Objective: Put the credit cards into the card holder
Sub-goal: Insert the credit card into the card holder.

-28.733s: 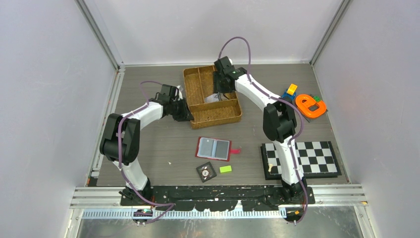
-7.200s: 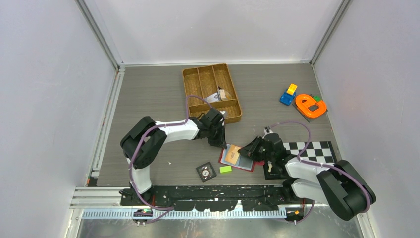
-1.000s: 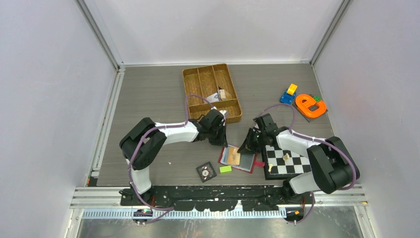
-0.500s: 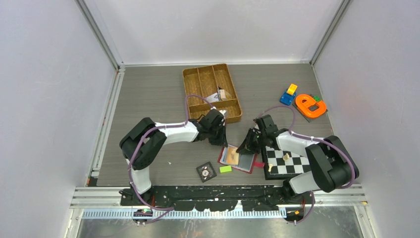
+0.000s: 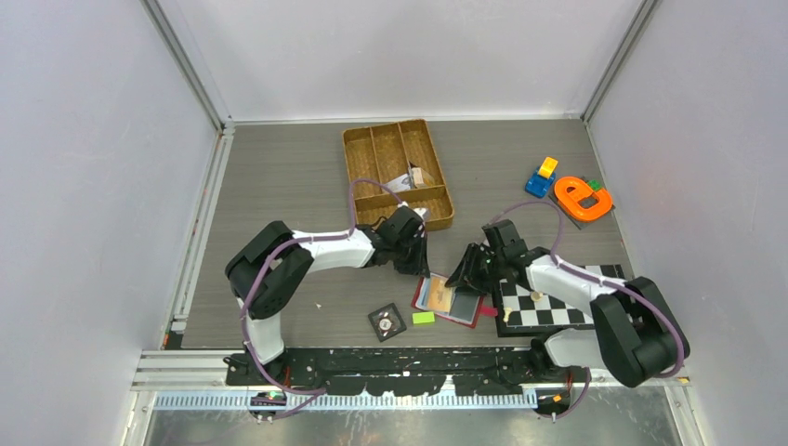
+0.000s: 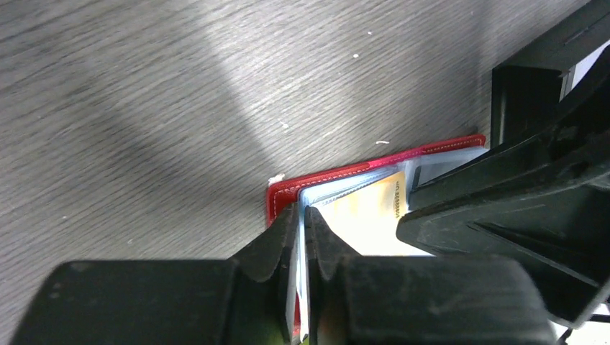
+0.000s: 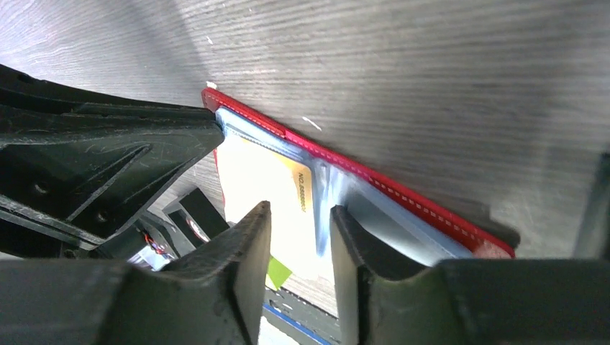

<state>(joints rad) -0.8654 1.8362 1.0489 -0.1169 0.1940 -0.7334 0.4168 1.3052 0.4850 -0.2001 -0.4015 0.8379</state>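
The red card holder (image 5: 467, 314) lies open on the table between the two arms. My left gripper (image 6: 302, 212) is shut on the thin grey-blue pocket edge at the holder's (image 6: 324, 180) left corner, seen from above at the left gripper (image 5: 415, 269). A tan-orange credit card (image 7: 262, 180) sits in the holder's (image 7: 403, 194) pocket, also visible as the credit card (image 5: 435, 295) and the credit card (image 6: 370, 215). My right gripper (image 7: 300, 212) hangs just above that card with its jaws apart and the holder's clear pocket between them, over the holder's far edge at the right gripper (image 5: 462, 277).
A woven brown divided tray (image 5: 372, 149) stands behind the arms with pale flat pieces (image 5: 409, 179) in one compartment. A black tile with a dial (image 5: 387, 321) and a green block (image 5: 424, 317) lie near the front. A chessboard (image 5: 558, 297) is at right, and toys (image 5: 581, 197) at far right.
The right gripper's jaws have come down to the tan-orange card, which stays in the holder. The left gripper keeps its hold on the holder's edge.
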